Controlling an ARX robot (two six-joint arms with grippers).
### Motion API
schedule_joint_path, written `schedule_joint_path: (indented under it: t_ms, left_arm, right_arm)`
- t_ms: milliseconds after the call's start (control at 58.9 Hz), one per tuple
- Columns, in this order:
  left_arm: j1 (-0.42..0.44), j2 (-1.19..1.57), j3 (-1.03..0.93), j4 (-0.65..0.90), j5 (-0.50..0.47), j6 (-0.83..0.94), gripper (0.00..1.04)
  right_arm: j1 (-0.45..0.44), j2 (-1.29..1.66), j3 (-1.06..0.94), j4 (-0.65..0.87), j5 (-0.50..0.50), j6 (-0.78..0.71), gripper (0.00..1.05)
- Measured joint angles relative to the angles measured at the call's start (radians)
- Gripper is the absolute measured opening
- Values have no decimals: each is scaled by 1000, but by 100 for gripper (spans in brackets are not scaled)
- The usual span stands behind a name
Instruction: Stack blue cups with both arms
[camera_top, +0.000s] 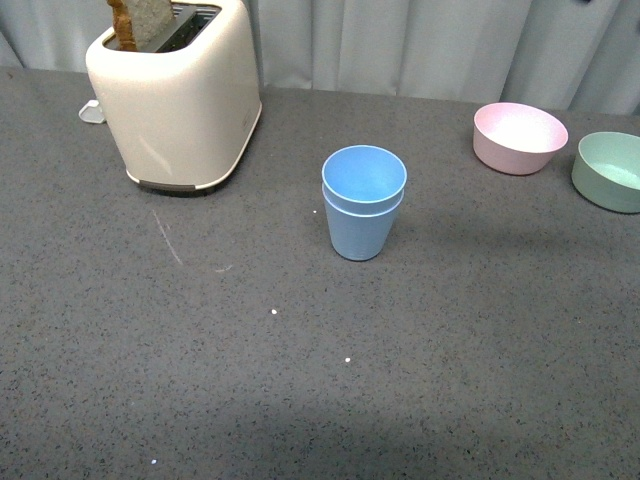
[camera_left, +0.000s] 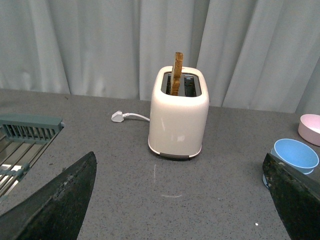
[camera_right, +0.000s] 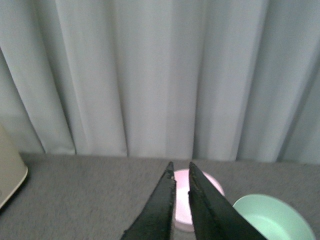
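Note:
Two light blue cups (camera_top: 364, 202) stand nested, one inside the other, upright near the middle of the grey table in the front view. No arm shows in that view. In the left wrist view the stack (camera_left: 295, 156) is at the right edge, partly behind one finger. My left gripper (camera_left: 182, 197) is open and empty, its two dark fingers (camera_left: 60, 200) wide apart above the table, facing the toaster. My right gripper (camera_right: 180, 172) is shut and empty, raised above the table, pointing towards the pink bowl. The cups are out of the right wrist view.
A cream toaster (camera_top: 178, 95) with a slice of bread in it stands at the back left; its plug (camera_left: 118, 116) lies behind it. A pink bowl (camera_top: 519, 137) and a green bowl (camera_top: 610, 170) sit at the back right. A grey dish rack (camera_left: 22, 137) is far left. Curtains hang behind.

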Motion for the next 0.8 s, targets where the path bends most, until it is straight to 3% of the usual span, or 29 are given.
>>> schedule_joint_path:
  t_ms: [51,374,645,696,798]
  left_arm:
    - [0,0,0,0,1,0,98]
    - [0,0,0,0,1,0,98]
    - [0,0,0,0,1,0,98]
    - [0,0,0,0,1,0,98]
    - [0,0,0,0,1,0,98]
  right_arm:
    - [-18,-55,-54,13,-14,-8,1]
    - [-96,-317,-341,-11,-101,-11,1]
    - [-142,-548,-469,-121,-152,-11,1]
    - [-177,-589,-485,-148,-206,-11,1]
    - [-214,-689,-517,-216,-213,-11,1]
